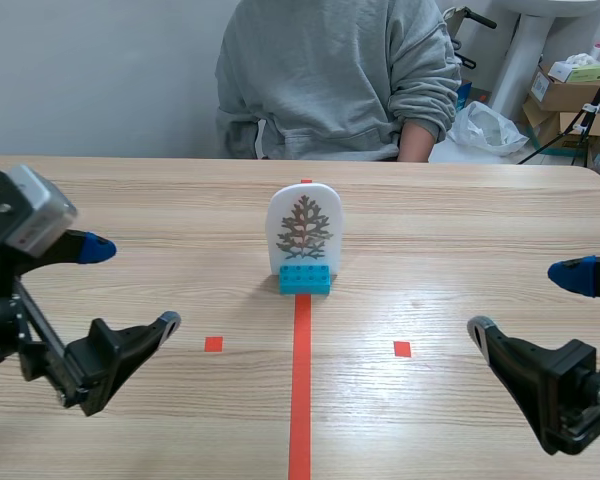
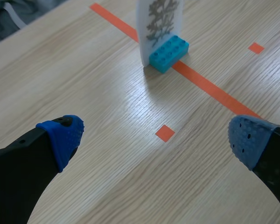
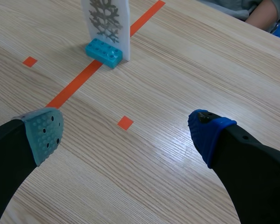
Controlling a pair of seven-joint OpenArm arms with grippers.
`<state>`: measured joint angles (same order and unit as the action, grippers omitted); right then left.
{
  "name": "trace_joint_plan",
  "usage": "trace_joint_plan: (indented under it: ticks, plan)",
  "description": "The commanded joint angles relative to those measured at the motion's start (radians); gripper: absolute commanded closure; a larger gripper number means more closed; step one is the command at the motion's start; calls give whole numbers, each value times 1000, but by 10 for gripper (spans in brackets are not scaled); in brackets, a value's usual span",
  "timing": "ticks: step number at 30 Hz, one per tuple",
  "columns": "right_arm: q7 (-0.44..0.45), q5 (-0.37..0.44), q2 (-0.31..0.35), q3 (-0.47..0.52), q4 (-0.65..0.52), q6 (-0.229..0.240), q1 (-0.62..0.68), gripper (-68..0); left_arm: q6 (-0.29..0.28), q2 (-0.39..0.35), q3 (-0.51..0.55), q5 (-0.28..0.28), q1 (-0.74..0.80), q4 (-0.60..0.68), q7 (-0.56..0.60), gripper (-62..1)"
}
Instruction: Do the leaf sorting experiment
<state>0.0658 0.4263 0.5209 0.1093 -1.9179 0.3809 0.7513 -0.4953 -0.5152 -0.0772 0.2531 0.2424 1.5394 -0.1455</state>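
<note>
Scene view shows left gripper (image 1: 132, 284) and right gripper (image 1: 521, 300) spread empty, while the upright leaf card (image 1: 303, 232) looks light, stiff and tippy, probably best pinched at its blue brick (image 1: 305, 279).

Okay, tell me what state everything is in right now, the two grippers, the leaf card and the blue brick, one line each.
Left gripper: open, holding nothing.
Right gripper: open, holding nothing.
Leaf card: upright, no gripper touching it, standing on the tape line.
Blue brick: lying flat at the card's foot, studs up.
</note>
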Motion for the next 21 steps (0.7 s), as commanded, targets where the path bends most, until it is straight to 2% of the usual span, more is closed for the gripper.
trace_joint_plan:
  ticks: [1,5,7,11,15,21]
  plan:
    - [15,3,0,9,-13,1,-3,-547,1,2,-46,8,-75,-42,26,-623]
    - [15,3,0,9,-13,1,-3,-547,2,18,-188,-25,-256,-206,57,-623]
    - [15,3,0,9,-13,1,-3,-547,2,44,-246,-60,-336,-282,70,-623]
    - [15,3,0,9,-13,1,-3,-547,7,119,-343,-79,-481,-429,82,-623]
    - [15,3,0,9,-13,1,-3,-547,25,213,-409,-145,-592,-558,105,-623]
    - [15,3,0,9,-13,1,-3,-547,87,337,-460,-199,-696,-707,130,-623]
